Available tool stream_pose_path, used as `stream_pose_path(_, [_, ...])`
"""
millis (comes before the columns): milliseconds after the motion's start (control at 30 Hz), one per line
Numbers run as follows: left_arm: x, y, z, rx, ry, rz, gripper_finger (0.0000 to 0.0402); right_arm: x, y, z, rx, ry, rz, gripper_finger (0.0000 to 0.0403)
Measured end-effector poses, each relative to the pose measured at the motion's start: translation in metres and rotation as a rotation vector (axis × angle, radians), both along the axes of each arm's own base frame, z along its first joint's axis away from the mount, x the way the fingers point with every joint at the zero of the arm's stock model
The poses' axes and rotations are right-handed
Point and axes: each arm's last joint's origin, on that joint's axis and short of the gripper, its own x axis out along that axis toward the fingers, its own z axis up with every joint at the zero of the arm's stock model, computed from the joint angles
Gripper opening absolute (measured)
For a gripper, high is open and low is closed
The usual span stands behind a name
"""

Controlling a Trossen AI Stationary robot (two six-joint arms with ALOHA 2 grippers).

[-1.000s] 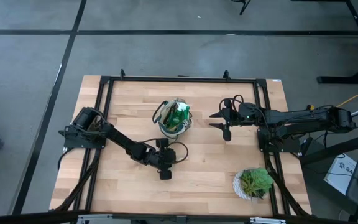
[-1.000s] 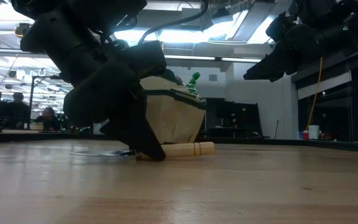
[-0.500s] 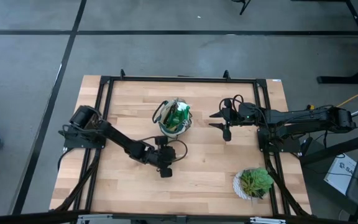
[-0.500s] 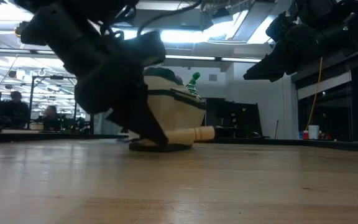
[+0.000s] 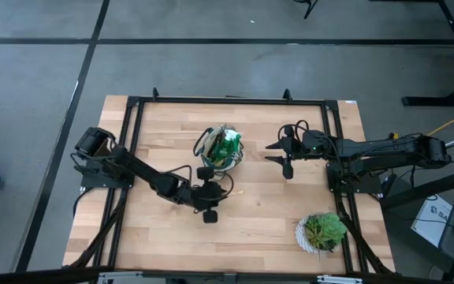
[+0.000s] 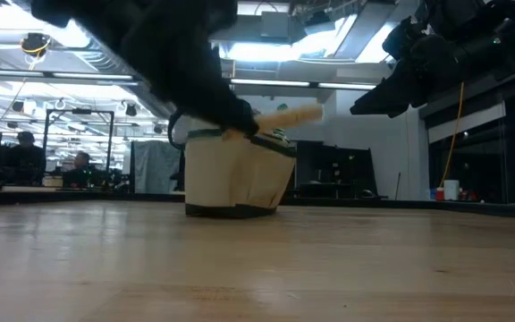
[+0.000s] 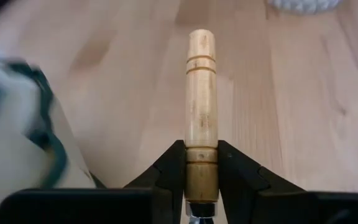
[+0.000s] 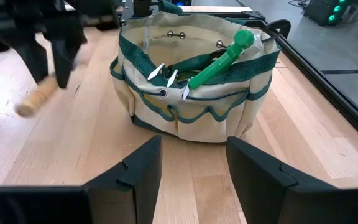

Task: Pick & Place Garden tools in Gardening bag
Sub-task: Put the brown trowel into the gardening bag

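The left arm's dark two-finger gripper [image 7: 201, 177] is clamped on the light wooden handle of the trowel [image 7: 201, 106], its fingers [image 7: 166, 171] pinching the lower end of the handle near the metal collar, with the rest of the handle projecting straight out past the fingertips. In the high view this left gripper [image 5: 208, 192] sits just in front of the small cream-white fabric gardening bag with dark green trim [image 5: 221, 150], and the trowel's blade cannot be made out there. The low view shows the wooden handle [image 6: 286, 117] held clear of the pale wooden table [image 6: 257, 268], level with the bag's rim [image 6: 240, 139], its long axis tilted slightly upward and its free end pointing away from the arm. The bag [image 8: 191, 87] stands upright and open on the table; inside it lies a bright green plastic tool [image 8: 222, 59], leaning diagonally with its rounded end resting over the rim, and pale pointed tips show beside it along the rim. The right arm's gripper [image 5: 287, 158] hovers above the table to the right of the bag, its fingers [image 8: 138, 171] about half open and holding nothing. A leafy green plant in a white pot [image 5: 321, 233] stands near the table's front right corner, well apart from the bag.
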Motion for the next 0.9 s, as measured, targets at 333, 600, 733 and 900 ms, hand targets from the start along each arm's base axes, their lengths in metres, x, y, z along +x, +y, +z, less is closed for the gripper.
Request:
stream_pose_path(333, [-0.007,0.004,0.031,0.090,-0.085,-0.010,0.0069,0.000,0.000,0.000,0.001,0.000,0.003,0.0181])
stream_pose_path(600, [-0.015,0.007,0.054,0.087,-0.154,0.000,0.0069,0.000,0.000,0.000,0.001,0.000,0.003,0.0181])
stream_pose_path(733, [-0.019,0.010,0.066,0.132,-0.188,0.039,0.0069,0.000,0.000,0.000,0.001,0.000,0.002,0.0181])
stream_pose_path(900, [-0.025,0.013,0.078,0.176,-0.216,0.047,0.0070,0.000,0.000,0.000,0.001,0.000,0.002,0.0181])
